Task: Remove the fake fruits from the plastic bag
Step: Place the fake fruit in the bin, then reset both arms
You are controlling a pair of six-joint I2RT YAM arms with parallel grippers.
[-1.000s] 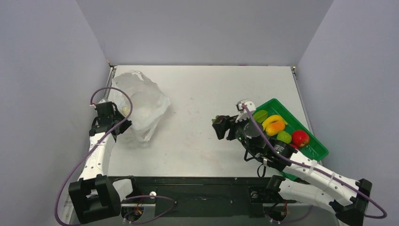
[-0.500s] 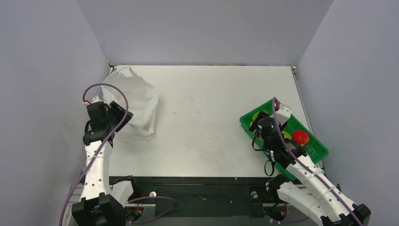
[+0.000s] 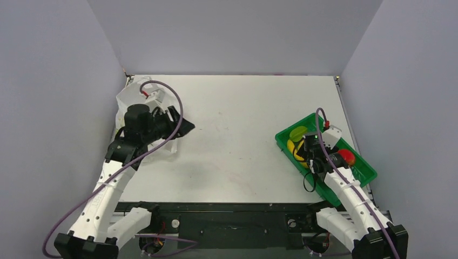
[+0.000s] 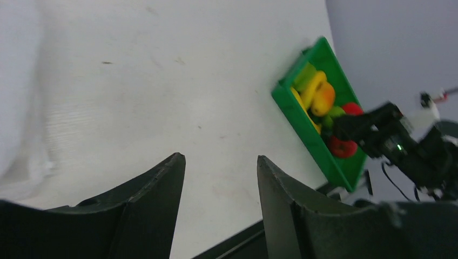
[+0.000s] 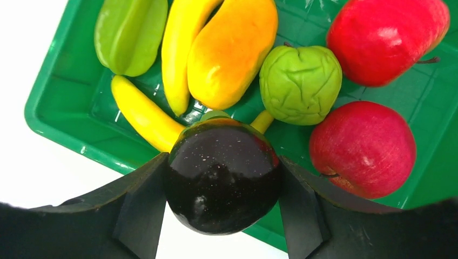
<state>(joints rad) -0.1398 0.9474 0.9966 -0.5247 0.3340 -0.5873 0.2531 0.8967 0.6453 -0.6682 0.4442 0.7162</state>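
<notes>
At the far left corner of the worktop [image 3: 243, 118] the plastic bag [image 3: 128, 96] is seen crumpled, with the left arm [image 3: 110, 172] reached over it. A second ago the left gripper [image 4: 220, 159] was pressed against the bag's left side with its fingers closed. Now it has been swung across the bag and is pointed toward the middle of the worktop. Its fingers are released, and only bare worktop is seen between them. No fruit can be made out through the bag in any view, though whether it is truly empty cannot be told.

Along the right edge, toward the near corner, the green tray [image 3: 368, 174] is set at a slant. A second ago the right gripper [image 5: 221, 162] was out over the middle of the worktop with a dark thing between its fingers. Now it has been brought over the tray's rim. It is clenched on the dark purple fruit [image 5: 221, 183], which is held just above the fruit already laid inside. A starfruit [image 5: 129, 35], two bananas [image 5: 143, 116], a mango [image 5: 232, 51], a lime [image 5: 300, 83] and two red apples [image 5: 362, 148] are counted there.

The bag is judged to have been let go, so the emptying is probably nearly done. Only the purple fruit is left to be dropped into the tray.
</notes>
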